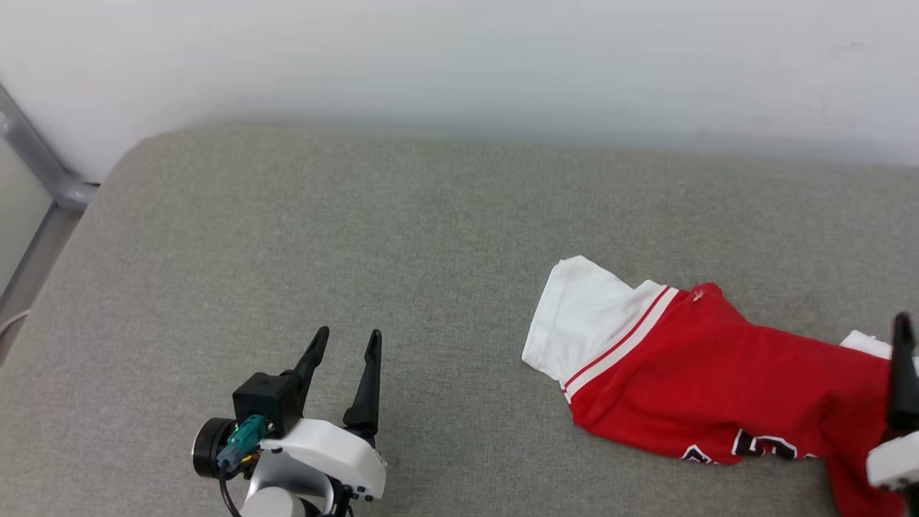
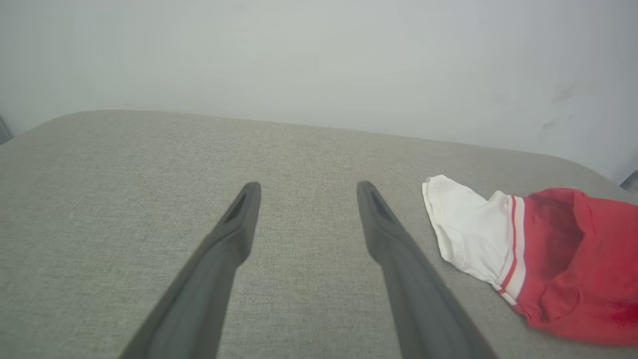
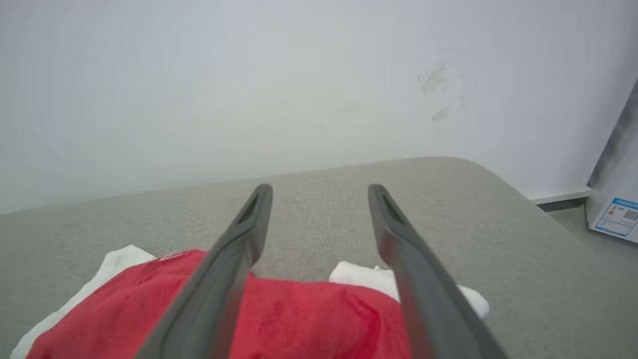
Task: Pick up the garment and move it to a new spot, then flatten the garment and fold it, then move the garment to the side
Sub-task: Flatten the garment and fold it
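The left claw [image 1: 349, 332] had two long dark fingers [image 1: 367, 380] that tapered to narrow tips, each with a slim slot on its inner face near the tip. Behind them sat a black boxy block [image 1: 267, 401] and a smooth white shell [image 1: 334, 451]. Beside the block a teal plug [image 1: 245, 435] met a black cable [image 1: 228, 495], next to a round black cap [image 1: 207, 449]. The right claw [image 3: 320, 189] had matching fingers and a white casing [image 1: 894, 459].

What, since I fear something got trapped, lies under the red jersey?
The garment lies crumpled on the grey cushion, which shows at its edges. Anything beneath its folds is hidden.
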